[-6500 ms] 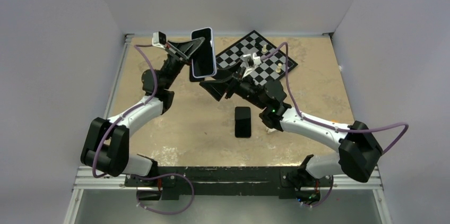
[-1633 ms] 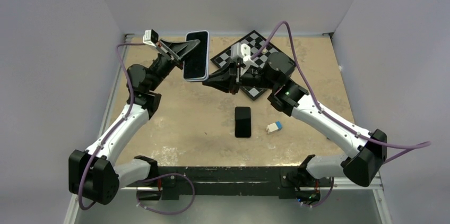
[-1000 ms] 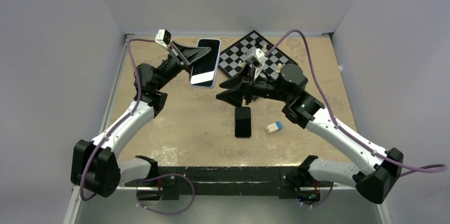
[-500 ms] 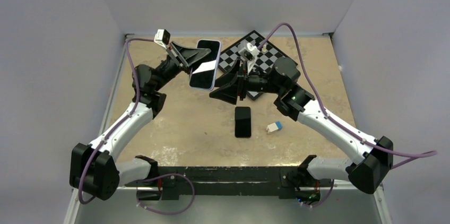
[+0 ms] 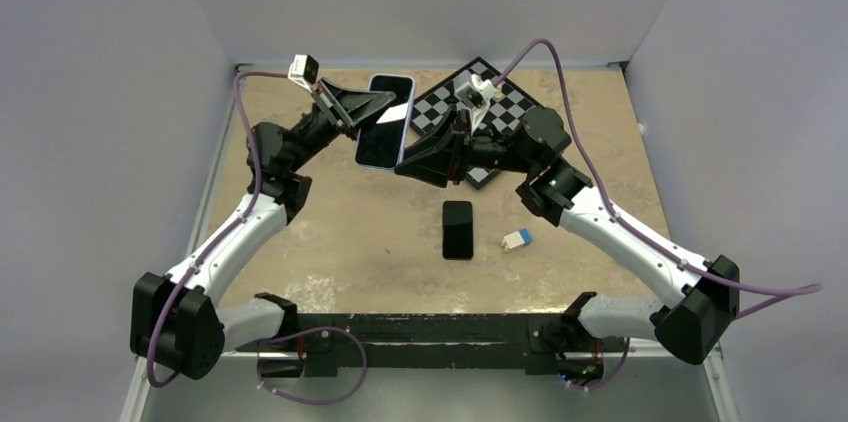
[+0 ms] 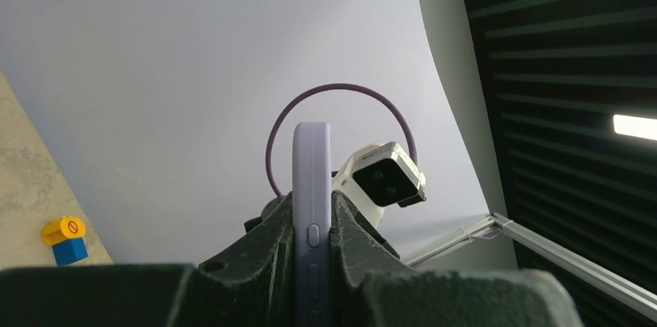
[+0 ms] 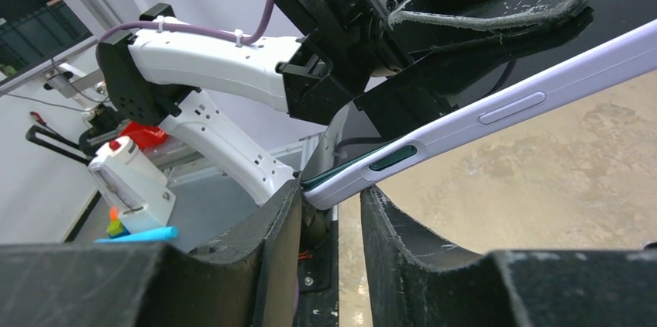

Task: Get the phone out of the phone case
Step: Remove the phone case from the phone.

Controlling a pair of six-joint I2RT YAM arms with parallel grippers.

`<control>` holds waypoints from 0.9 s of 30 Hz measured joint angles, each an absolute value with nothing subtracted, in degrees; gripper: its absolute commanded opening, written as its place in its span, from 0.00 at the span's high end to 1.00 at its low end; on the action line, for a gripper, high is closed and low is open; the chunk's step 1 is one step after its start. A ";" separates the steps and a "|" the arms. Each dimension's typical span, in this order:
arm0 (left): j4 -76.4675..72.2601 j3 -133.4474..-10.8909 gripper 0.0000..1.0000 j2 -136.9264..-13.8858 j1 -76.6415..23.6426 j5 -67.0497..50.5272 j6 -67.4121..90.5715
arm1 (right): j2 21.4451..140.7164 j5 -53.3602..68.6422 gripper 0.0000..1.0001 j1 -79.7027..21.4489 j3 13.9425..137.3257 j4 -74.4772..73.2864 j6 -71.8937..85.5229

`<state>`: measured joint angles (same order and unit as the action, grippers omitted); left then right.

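- Two phones are in view. One is a cased phone [image 5: 380, 142], held in the air over the far half of the surface [image 5: 330, 232]. The other is a bare black phone [image 5: 458, 229], lying flat near the middle.
- There is one phone case [image 6: 311, 164], lavender, and it is on the lifted phone. Its dark screen faces the overhead camera.
- The left hand [image 5: 372, 107] holds the cased phone at its far end. The left wrist view shows both fingers [image 6: 267, 246] pressed against the case's two faces.
- The right hand [image 7: 331, 191] is at the case's 5 o'clock corner. Its gap is narrow and the corner sits inside it. I cannot tell whether the fingers press on the corner.
- At that corner, a dark green edge of the phone shows along the lavender rim.
- The bare phone is at 5 o'clock of the lifted one and well apart from it.
- One small blue-and-white block [image 5: 516, 238] lies just beside the bare phone, at its 3 o'clock.
- One chessboard [image 5: 440, 102] lies at the surface's 1 o'clock. It carries a few pieces, too small to count.
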<state>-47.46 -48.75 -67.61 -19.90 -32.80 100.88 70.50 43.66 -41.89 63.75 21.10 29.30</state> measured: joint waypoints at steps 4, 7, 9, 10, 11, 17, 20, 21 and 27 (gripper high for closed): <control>-47.48 -48.75 1.00 -67.37 -19.55 -32.86 100.71 | 71.07 44.64 0.68 -41.65 63.79 21.87 29.85; -47.53 -48.75 1.00 -67.37 -19.53 -32.86 100.82 | 71.24 45.15 0.73 -41.60 63.79 22.46 29.78; -47.68 -48.75 1.00 -67.37 -19.53 -32.86 100.99 | 71.24 45.43 0.76 -41.56 63.79 22.59 29.67; -47.92 -48.75 1.00 -67.37 -19.53 -32.91 101.10 | 71.26 45.63 0.77 -41.56 63.79 22.59 29.58; -48.21 -48.75 1.00 -67.37 -19.53 -32.91 101.19 | 71.29 45.76 0.78 -41.56 63.79 22.65 29.41; -49.21 -48.75 1.00 -67.37 -19.38 -32.99 102.28 | 71.94 45.93 0.84 -41.58 64.66 22.26 27.24; -49.82 -48.75 1.00 -67.42 -18.98 -32.75 103.07 | 72.66 46.00 0.87 -41.60 66.19 21.04 25.80; -50.19 -48.75 1.00 -67.48 -18.85 -32.64 103.39 | 72.75 46.00 0.89 -41.60 66.39 20.91 25.41; -51.55 -48.75 1.00 -68.10 -18.72 -32.47 105.27 | 73.12 45.84 1.00 -41.71 66.87 20.60 21.71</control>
<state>-51.55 -48.75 -68.10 -18.72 -32.47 105.27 73.12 45.84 -41.71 66.87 20.60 21.71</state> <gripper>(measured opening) 0.199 0.276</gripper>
